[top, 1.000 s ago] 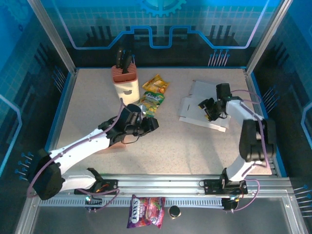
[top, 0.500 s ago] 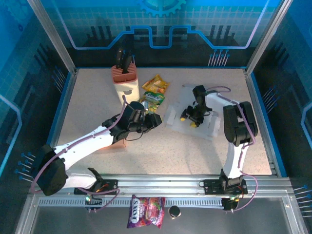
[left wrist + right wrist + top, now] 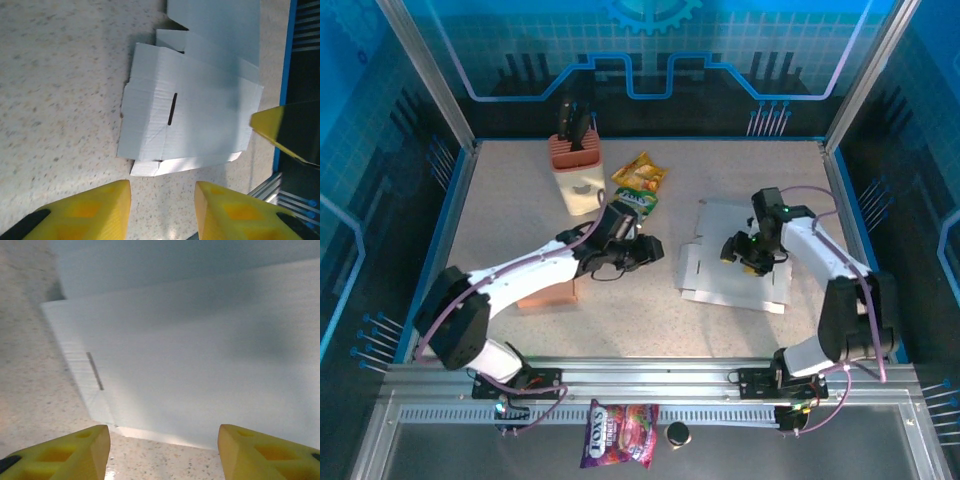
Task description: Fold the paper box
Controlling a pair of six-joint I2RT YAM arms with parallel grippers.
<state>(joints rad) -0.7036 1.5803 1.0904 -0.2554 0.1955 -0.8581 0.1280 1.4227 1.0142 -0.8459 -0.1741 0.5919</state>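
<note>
The paper box [image 3: 712, 275] is a flat white cardboard blank lying on the table right of centre, with flaps sticking out at its edges. In the left wrist view the box [image 3: 190, 115] shows a dark slot and lies just beyond my left gripper [image 3: 162, 212], which is open over bare table with nothing between its yellow fingers. From above, the left gripper [image 3: 650, 250] hovers just left of the box. My right gripper [image 3: 741, 256] is over the box's middle. Seen from its own wrist, the right gripper [image 3: 162, 452] is open, low over the box [image 3: 200, 350] near its edge.
A knife block [image 3: 578, 172] stands at the back left with two snack bags [image 3: 638, 185] beside it. An orange block [image 3: 548, 294] lies under the left arm. A candy bag [image 3: 620, 435] and a small dark cap [image 3: 677, 435] rest on the front rail. The blue table rim [image 3: 850, 215] runs close to the box's right.
The box has slid and turned, now lying nearer the front. The right gripper swung left across it, then back over its middle. The left gripper reached right toward the box.
</note>
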